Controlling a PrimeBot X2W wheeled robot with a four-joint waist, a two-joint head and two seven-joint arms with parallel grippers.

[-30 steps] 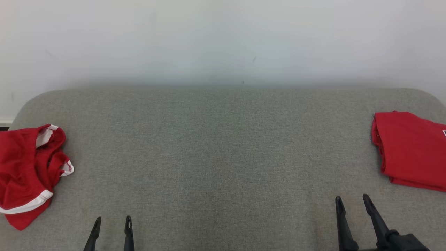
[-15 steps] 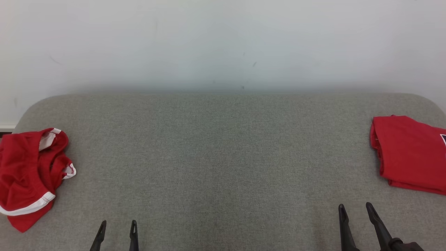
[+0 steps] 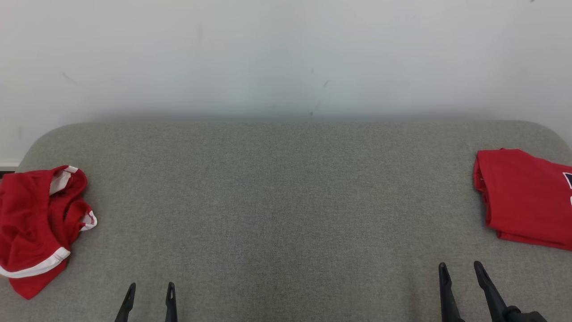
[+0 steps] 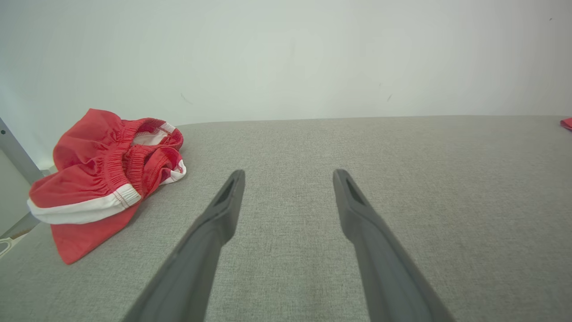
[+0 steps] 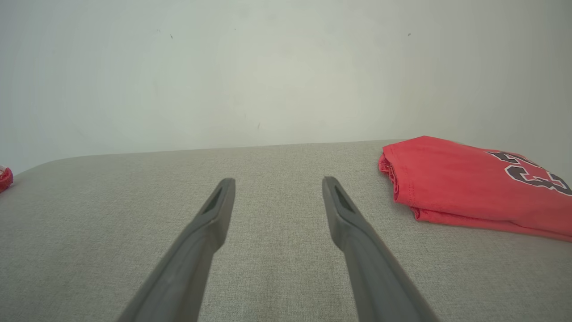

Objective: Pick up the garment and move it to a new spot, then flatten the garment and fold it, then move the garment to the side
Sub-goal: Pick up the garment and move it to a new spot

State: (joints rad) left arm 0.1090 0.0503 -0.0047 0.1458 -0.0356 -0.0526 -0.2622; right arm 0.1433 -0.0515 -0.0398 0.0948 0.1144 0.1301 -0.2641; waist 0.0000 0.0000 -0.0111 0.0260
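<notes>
Bare indoor folding station: a grey fabric-covered worktop [image 3: 286,201] with rounded corners stood against a plain white wall [image 3: 286,53], crumpled red shorts [image 3: 35,223] at 9 o'clock, a folded red shirt [image 3: 523,197] at 3 o'clock.

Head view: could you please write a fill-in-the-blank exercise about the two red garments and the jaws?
1. The crumpled red shorts have ____ trim.
2. The folded red shirt lies on the robot's ____ side.
3. Both garments rest on a ____ fabric surface.
4. The jaws of the left gripper and the right gripper stand ____.

Missing words: white; right; grey; open.
</notes>
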